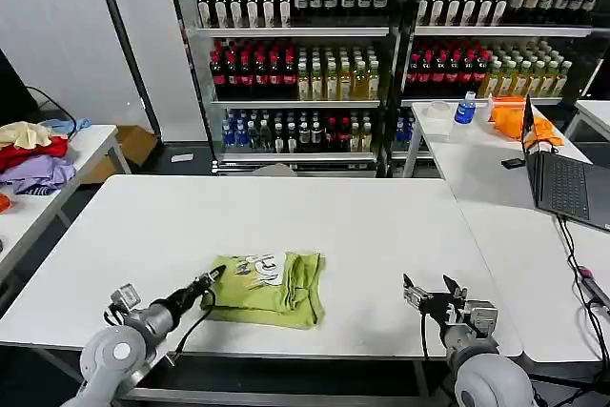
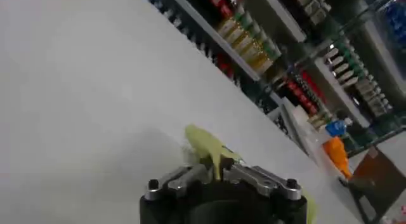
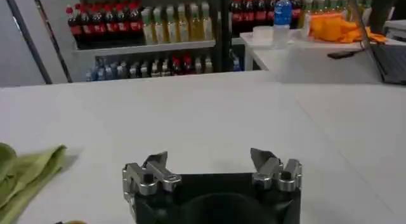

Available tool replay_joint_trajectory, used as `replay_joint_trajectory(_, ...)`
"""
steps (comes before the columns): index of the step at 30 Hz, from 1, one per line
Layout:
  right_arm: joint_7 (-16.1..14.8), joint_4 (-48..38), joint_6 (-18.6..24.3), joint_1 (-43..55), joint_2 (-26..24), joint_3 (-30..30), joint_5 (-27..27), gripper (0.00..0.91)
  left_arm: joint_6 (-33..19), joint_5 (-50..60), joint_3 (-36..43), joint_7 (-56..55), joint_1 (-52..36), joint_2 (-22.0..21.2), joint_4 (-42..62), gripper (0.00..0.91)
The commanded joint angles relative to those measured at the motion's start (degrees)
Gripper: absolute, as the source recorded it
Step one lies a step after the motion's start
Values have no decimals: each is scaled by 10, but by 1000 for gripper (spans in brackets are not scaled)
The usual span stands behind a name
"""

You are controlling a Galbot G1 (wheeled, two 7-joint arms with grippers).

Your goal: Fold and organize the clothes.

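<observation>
Although the head view sets the lime T-shirt [image 1: 272, 288] folded small at the lower centre of the white table [image 1: 381, 226], it looks light and limp, so an edge or corner pinch probably suits it; the left gripper [image 1: 215, 275] meets its left edge, while the right gripper [image 1: 431, 293], lower right, stands spread and empty. From the left wrist view, the left gripper [image 2: 217, 173] has closed on a raised fold of the T-shirt [image 2: 204, 146], the rest cut off below. From the right wrist view, the right gripper [image 3: 211, 166] gapes over bare table [image 3: 209, 111], the T-shirt [image 3: 28, 171] cropped at lower left.
</observation>
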Motion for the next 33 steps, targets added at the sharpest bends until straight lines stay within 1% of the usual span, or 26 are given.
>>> replay_joint_trajectory(1, 1, 6, 0, -1, -4, 3, 4, 907, 7, -20, -111, -7, -20, 46, -10, 20)
replay_joint_trajectory(4, 1, 7, 0, -1, -7, 6, 7, 907, 12, -15, -165, -2, -30, 97, 4, 30)
replay_joint_trajectory(6, 0, 7, 0, 0, -8, 7, 10, 907, 21, 7, -196, 11, -36, 149, 21, 20)
replay_joint_trajectory(8, 0, 6, 0, 3, -7, 6, 11, 907, 23, 39, -220, 38, -40, 200, 40, 30)
replay_joint_trajectory(11, 0, 7, 0, 7, -6, 1, 11, 907, 22, 98, -233, 65, -50, 266, 62, 30)
replay_joint_trajectory(13, 0, 6, 0, 9, -6, -2, 11, 907, 17, 125, -230, 74, -58, 296, 60, 30)
replay_joint_trajectory(15, 1, 6, 0, 13, -4, -6, 11, 907, 13, 145, -219, 72, -61, 301, 33, 30)
replay_joint_trajectory(16, 1, 5, 0, 15, -3, -7, 11, 907, 10, 165, -207, 72, -57, 299, 16, 30)
replay_joint_trajectory(18, 1, 3, 0, 16, -1, -11, 9, 907, -11, 246, -175, 76, -31, 279, -35, 30)
replay_joint_trajectory(20, 1, -1, 0, 16, 5, -14, 4, 907, -26, 333, -125, 80, 10, 230, -68, 30)
replay_joint_trajectory(21, 1, -3, 0, 16, 6, -15, 3, 907, -37, 358, -95, 81, 25, 211, -78, 30)
replay_joint_trajectory(22, 1, -5, 0, 15, 9, -16, 0, 907, -53, 382, -68, 79, 32, 179, -82, 30)
replay_joint_trajectory(23, 2, -7, 0, 13, 13, -17, -5, 907, -67, 464, -31, 75, 43, 153, -82, 30)
replay_joint_trajectory(25, 3, -9, 0, 11, 16, -19, -8, 907, -96, 567, 30, 70, 44, 114, -64, 30)
replay_joint_trajectory(26, 4, -8, 0, 8, 19, -19, -13, 907, -102, 592, 57, 62, 39, 105, -56, 30)
replay_joint_trajectory(27, 6, -7, 0, 6, 21, -19, -15, 907, -105, 609, 84, 55, 33, 84, -52, 30)
replay_joint_trajectory(30, 7, -3, 0, 0, 24, -14, -21, 907, -116, 645, 125, 48, 7, 66, -51, 30)
replay_joint_trajectory(33, 8, -1, 0, -9, 25, -8, -27, 907, -115, 645, 143, 43, -14, 60, -56, 30)
